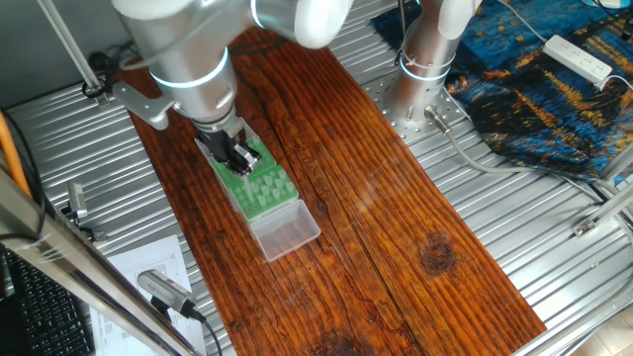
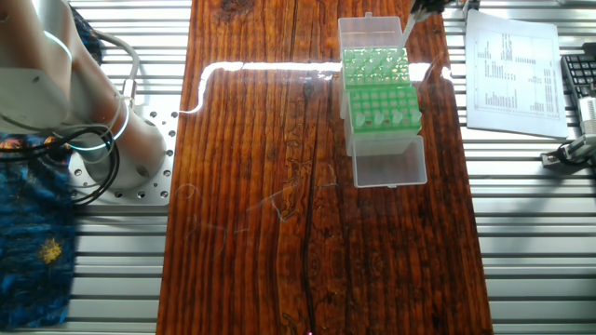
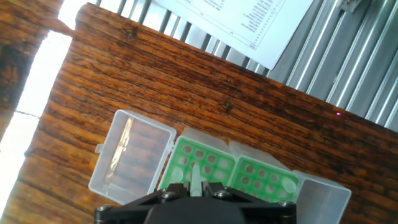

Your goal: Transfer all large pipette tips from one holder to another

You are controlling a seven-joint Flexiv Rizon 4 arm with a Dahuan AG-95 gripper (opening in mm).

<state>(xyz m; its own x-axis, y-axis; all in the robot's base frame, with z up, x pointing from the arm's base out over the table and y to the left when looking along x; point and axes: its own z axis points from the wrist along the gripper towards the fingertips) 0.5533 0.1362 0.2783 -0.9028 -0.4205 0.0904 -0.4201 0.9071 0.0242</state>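
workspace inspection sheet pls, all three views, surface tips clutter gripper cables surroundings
surface: dark wooden board on a ribbed metal table.
job's things: two green racks side by side, clear lids open; pale large pipette tips standing in some holes.
clutter: printed paper sheet; keyboard beside it.
grippers: gripper above the racks, a pale tip between its fingers.
cables: white power strip on the cloth; black cables at the arm base.
surroundings: blue patterned cloth.

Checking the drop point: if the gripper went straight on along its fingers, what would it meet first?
Probably the green rack directly below the gripper, which holds a pipette tip; depth is unclear.
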